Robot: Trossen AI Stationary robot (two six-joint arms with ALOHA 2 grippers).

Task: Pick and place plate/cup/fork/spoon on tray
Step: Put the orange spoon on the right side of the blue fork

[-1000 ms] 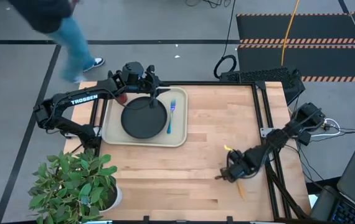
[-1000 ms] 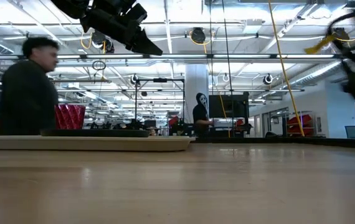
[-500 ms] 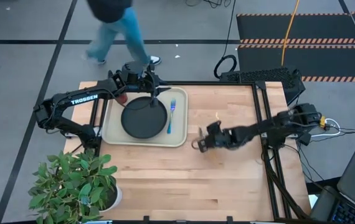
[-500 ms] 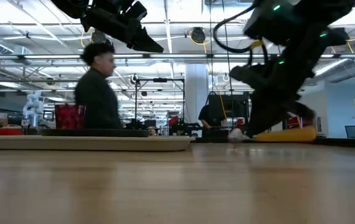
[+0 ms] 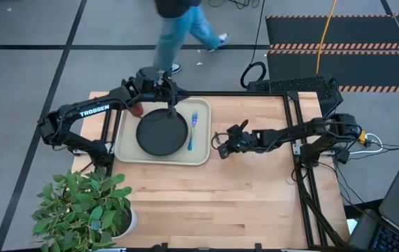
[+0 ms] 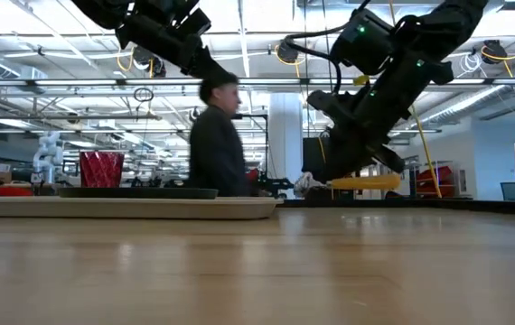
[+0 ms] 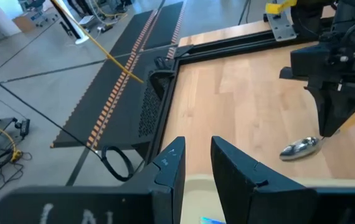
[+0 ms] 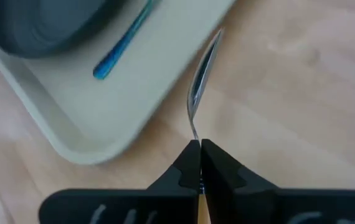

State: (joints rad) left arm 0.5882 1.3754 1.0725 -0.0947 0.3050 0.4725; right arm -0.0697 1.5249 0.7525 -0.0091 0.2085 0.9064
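The beige tray (image 5: 126, 143) lies at the table's far left. On it lie the black plate (image 5: 162, 133) and the blue fork (image 5: 192, 131). The dark red cup (image 6: 101, 169) stands at its far left corner, partly under my left arm in the high view. My left gripper (image 5: 173, 101) hangs open and empty above the tray's far rim. My right gripper (image 5: 220, 145) is just right of the tray, shut on the spoon (image 6: 330, 184), which has a silver bowl and an orange handle. My right gripper pinches the spoon between its two fingers where the thin metal neck (image 8: 194, 130) meets the orange handle (image 6: 370, 182). The fingers slant down from the table's right side. The spoon is lifted clear and about level, with its bowl (image 7: 300, 148) toward the tray and its handle trailing right.
A potted plant (image 5: 84, 206) stands at the near left corner. A person (image 5: 182, 21) walks past beyond the far edge. Dark frame rails (image 5: 294, 126) run along the table's right side. Bare wood (image 5: 206, 203) lies in the middle and near part.
My right gripper has carried the spoon from the table's near right toward the left and far edges, up to the tray's right rim, and stays shut on it. The person has walked rightward beyond the far edge.
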